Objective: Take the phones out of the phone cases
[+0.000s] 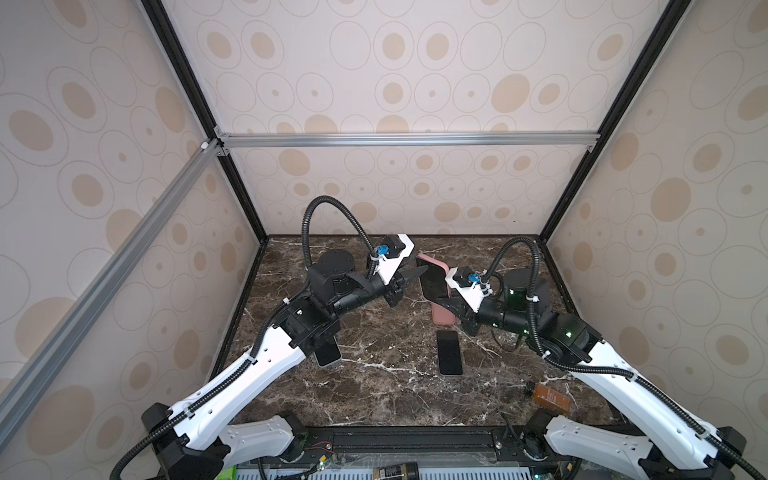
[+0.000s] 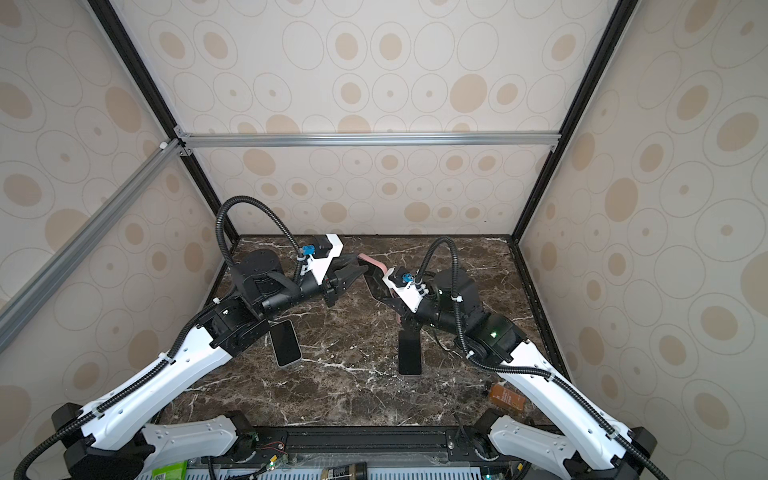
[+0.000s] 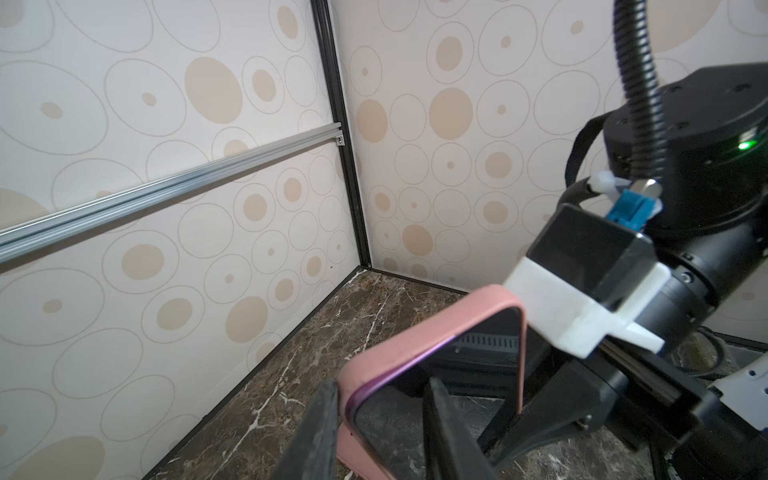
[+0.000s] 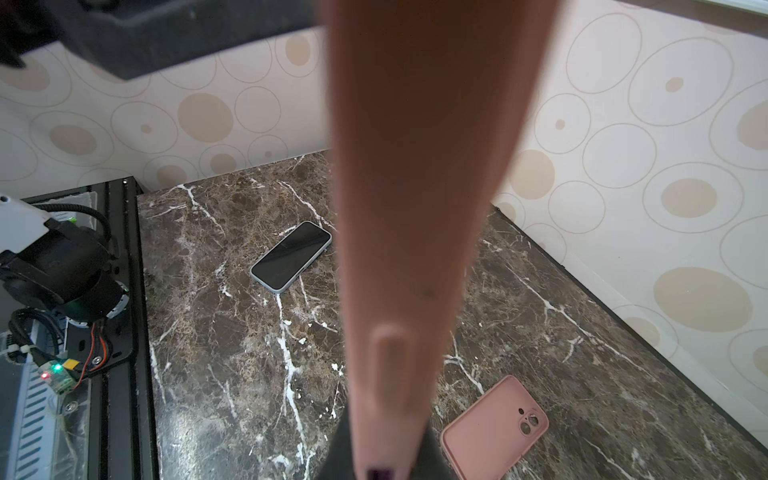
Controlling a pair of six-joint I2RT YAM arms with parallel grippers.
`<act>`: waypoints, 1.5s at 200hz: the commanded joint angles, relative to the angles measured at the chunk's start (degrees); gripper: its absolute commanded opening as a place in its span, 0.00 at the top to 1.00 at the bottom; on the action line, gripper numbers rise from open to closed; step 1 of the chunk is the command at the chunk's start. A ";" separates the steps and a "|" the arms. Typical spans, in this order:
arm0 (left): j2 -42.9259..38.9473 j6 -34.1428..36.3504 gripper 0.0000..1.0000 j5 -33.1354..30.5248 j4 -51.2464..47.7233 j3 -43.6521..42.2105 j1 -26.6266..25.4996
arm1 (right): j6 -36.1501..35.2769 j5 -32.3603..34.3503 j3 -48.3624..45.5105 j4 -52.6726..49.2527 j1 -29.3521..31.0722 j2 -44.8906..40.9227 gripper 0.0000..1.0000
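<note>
Looks bright and evenly lit throughout, leaves only soft, faint shadows on the marble table (image 1: 374, 395), catches a pale sheen on the screen of the phone (image 4: 291, 257) lying flat, bows the frame bars (image 1: 407, 139) in both top views, and blurs the pink case (image 4: 415, 166) close to the right wrist lens.

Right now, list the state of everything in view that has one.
Held pink case: lifted, on edge, purple phone still inside.
Right gripper: shut on held pink case.
Left gripper: open, astride its upper corner.
Spare pink case: flat, back up.
Centre phone: flat, screen up, dark.
Left-side phone: flat, screen up, dark.
Brown bottle: lying on its side.
</note>
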 commanded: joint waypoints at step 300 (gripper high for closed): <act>-4.18 0.81 0.53 -6.27 4.86 -3.24 -2.19 | 0.45 5.83 0.80 5.53 1.82 -0.22 1.00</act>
